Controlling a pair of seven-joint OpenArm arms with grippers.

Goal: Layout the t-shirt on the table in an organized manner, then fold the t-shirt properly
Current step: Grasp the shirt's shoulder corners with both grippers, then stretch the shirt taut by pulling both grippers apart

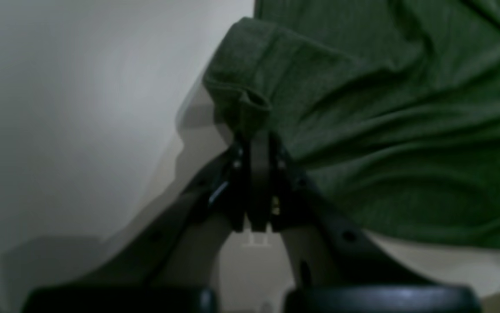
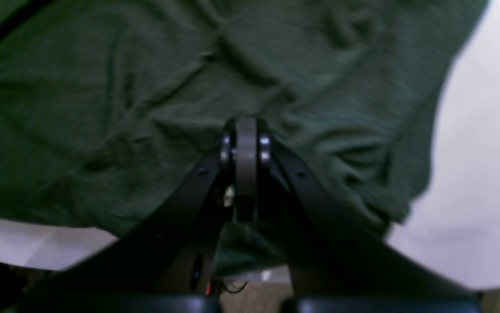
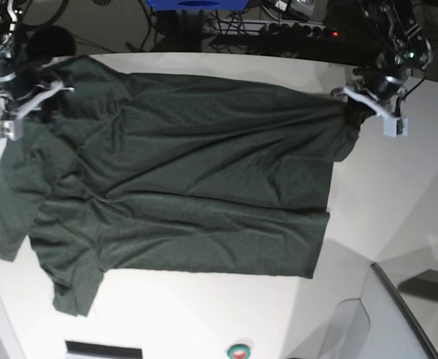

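The dark green t-shirt [image 3: 181,172] lies spread across the white table [image 3: 398,194], wrinkled, with its sleeves at the left of the base view. My left gripper [image 3: 350,111] is at the shirt's far right corner. In the left wrist view it [image 1: 254,134] is shut on a rolled bit of the hem of the t-shirt [image 1: 385,108]. My right gripper [image 3: 37,111] is at the far left, near a shoulder. In the right wrist view it [image 2: 245,128] is shut and empty, just above the t-shirt [image 2: 102,108].
A power strip [image 3: 308,30] with a red light and a blue object [image 3: 196,4] sit beyond the table's curved far edge. A grey panel [image 3: 406,314] stands at the near right. A small round button [image 3: 239,350] is at the front edge.
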